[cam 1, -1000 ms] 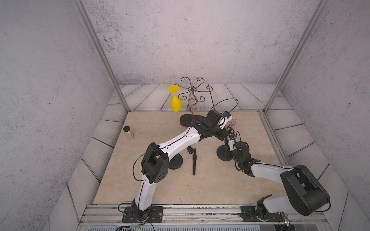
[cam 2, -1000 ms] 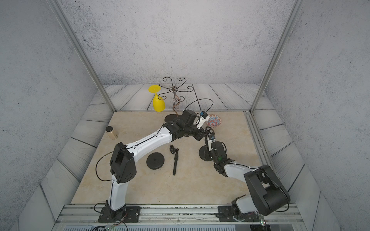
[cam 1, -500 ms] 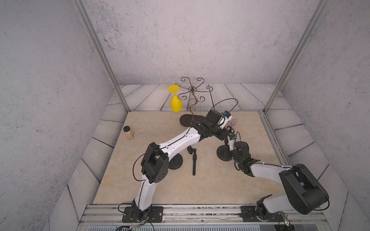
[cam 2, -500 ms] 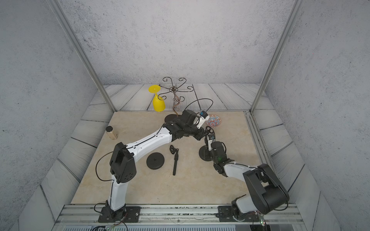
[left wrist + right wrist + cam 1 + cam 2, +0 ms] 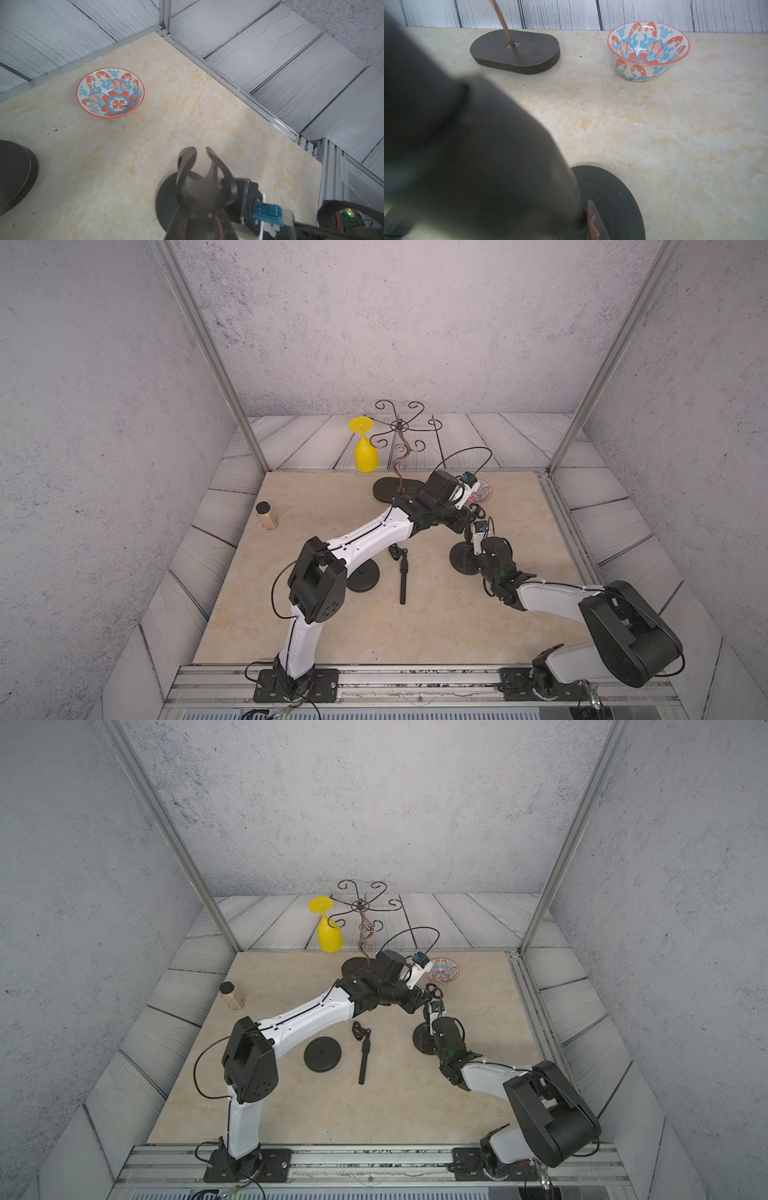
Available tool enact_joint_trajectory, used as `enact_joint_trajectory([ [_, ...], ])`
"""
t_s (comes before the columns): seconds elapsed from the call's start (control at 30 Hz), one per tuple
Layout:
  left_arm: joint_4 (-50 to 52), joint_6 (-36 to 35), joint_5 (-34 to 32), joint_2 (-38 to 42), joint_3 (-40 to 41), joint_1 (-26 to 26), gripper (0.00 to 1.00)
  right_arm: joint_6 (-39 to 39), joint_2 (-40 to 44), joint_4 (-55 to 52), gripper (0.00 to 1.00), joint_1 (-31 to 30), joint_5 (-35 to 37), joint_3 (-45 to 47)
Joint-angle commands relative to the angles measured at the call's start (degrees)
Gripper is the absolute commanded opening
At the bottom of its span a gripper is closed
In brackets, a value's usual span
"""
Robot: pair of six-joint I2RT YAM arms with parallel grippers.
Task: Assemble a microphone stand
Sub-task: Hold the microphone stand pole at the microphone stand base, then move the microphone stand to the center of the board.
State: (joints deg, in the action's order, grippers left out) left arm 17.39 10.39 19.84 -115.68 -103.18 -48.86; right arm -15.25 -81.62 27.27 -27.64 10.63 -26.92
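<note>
Step in hand: judged to be seating the clip-topped pole into the round base (image 5: 460,565). The joint itself is hidden.
Landmark: the round base lies flat on the counter (image 5: 332,635). All places below are given from it.
Mic clip (image 5: 197,172): directly above the round base, with its forks pointing away from the left wrist. The shaft beneath it is covered.
Left gripper (image 5: 467,522): above the round base, jaws closed on the neck of the mic clip.
Right gripper (image 5: 473,536): just above the round base on its near side, jaws almost fully closed. What they pinch is hidden behind the left wrist, so it cannot be told; it may be the shaft.
Alignment: bring the shaft plumb over the centre of the round base before any turning.
Rotation: turn with one gripper only and brace with the other. Press down lightly until the thread catches.
Hazard, wrists: the two wrists stand very close over the round base. Use short turns and regrasp.
Hazard, base: the round base sits free and may spin or slide with the pole.
Unused parts: a loose pole (image 5: 402,574) lies on the left-arm side of the round base, and a spare base (image 5: 322,1054) lies beyond it.
Bystanders: a bowl (image 5: 111,93) and a wire stand (image 5: 515,52) sit behind the round base. Keep clear of both.
</note>
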Motion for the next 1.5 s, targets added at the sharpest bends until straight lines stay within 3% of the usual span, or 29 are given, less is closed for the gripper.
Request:
enact_joint_trajectory([
  [0.0,6.94,1.73,4.66,0.79,2.23,-1.0,0.09,-5.6,-0.29,-5.55,0.04,0.31,3.93,0.88],
  [0.33,6.61,1.74,4.97,0.98,2.72,-1.06,0.09,-6.91,-0.21,-7.44,0.04,0.14,9.22,-0.23],
  [0.77,6.1,2.18,5.24,0.81,2.76,-1.04,0.09,-7.29,0.07,-8.63,0.03,0.13,10.22,-0.51],
  [0.93,6.22,2.18,4.97,1.13,2.89,-0.95,0.09,-4.81,-1.78,-6.24,0.04,0.14,1.73,-0.3],
  [1.13,6.47,1.87,3.01,3.4,5.04,-1.03,0.09,-3.84,-2.94,7.06,0.04,-0.43,-11.71,5.56],
  [1.47,7.49,1.41,-2.43,7.92,10.69,-2.24,0.09,-1.7,-5.82,13.71,0.03,-3.19,-22.37,5.28],
])
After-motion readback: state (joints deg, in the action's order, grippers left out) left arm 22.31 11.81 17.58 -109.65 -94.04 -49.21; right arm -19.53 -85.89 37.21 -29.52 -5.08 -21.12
